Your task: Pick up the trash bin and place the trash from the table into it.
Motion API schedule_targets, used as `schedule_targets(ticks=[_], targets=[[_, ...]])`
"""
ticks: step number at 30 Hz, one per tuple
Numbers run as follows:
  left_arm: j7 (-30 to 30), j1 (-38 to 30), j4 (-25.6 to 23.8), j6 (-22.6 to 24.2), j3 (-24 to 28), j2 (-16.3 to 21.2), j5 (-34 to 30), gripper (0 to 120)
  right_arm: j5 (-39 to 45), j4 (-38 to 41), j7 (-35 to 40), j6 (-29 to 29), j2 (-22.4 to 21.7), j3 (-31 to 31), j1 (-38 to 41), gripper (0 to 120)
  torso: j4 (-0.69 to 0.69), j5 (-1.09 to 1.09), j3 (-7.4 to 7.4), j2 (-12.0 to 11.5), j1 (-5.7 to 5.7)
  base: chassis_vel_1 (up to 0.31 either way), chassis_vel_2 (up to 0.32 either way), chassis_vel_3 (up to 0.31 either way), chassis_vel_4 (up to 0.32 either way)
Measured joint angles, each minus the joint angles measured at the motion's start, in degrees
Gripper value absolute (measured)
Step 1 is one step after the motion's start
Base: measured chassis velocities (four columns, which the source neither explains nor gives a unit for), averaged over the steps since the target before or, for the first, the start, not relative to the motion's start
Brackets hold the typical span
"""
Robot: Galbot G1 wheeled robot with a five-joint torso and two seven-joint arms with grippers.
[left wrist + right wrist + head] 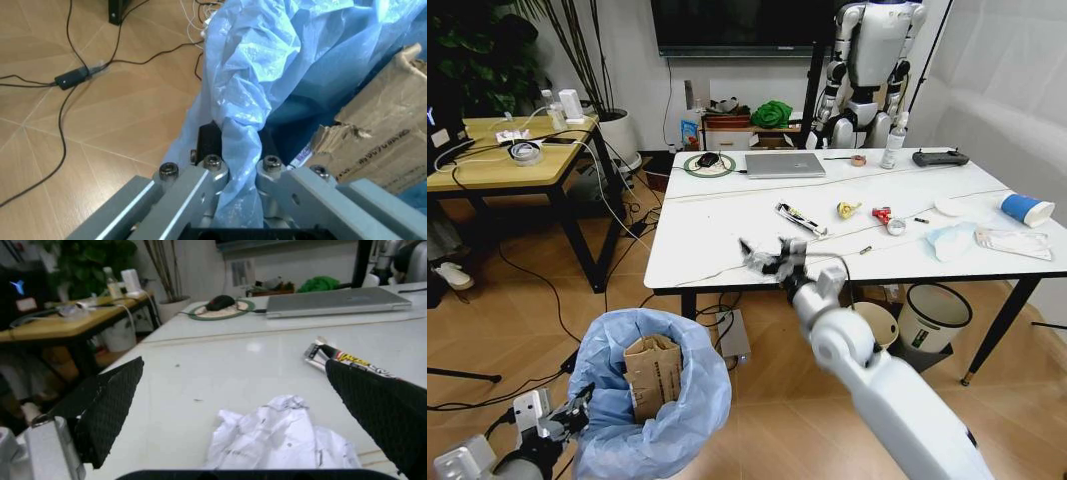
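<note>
The trash bin (652, 405), lined with a crinkled light-blue bag (267, 65), hangs low at the left above the floor. My left gripper (569, 415) is shut on the bag's rim (237, 150). A torn brown cardboard box (655, 375) stands inside the bin. My right gripper (772, 260) is open at the table's (717, 230) front edge, its black pads (110, 405) on either side of a crumpled white paper (280, 440) lying on the marble top. More trash lies further right: a wrapper (800, 219), a blue cup (1025, 209), a light-blue mask (949, 240).
A laptop (784, 164) and a mouse on a round pad (709, 162) sit at the table's far side. A cream bin (877, 325) and a black-rimmed white bin (934, 315) stand under the table. A wooden table (497, 165) is at the left, with cables across the floor.
</note>
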Motion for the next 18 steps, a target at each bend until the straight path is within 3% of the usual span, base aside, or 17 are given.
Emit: schedule_targets(ticks=[12,18], targets=[[0.0,-0.9,1.1,0.1,-0.1,1.2,-0.8,0,-0.9,-11.8,1.5,-6.1,3.9,-2.9,4.7,99,-0.01,0.01,0.00,0.0,0.00,0.000,0.000,0.000,0.000],[0.0,-1.2,1.4,0.1,-0.2,2.0,-1.3,0,-1.9,-13.4,0.8,-5.4,2.9,-2.3,4.2,76,-0.03,0.01,-0.01,0.0,0.00,0.000,0.000,0.000,0.000]])
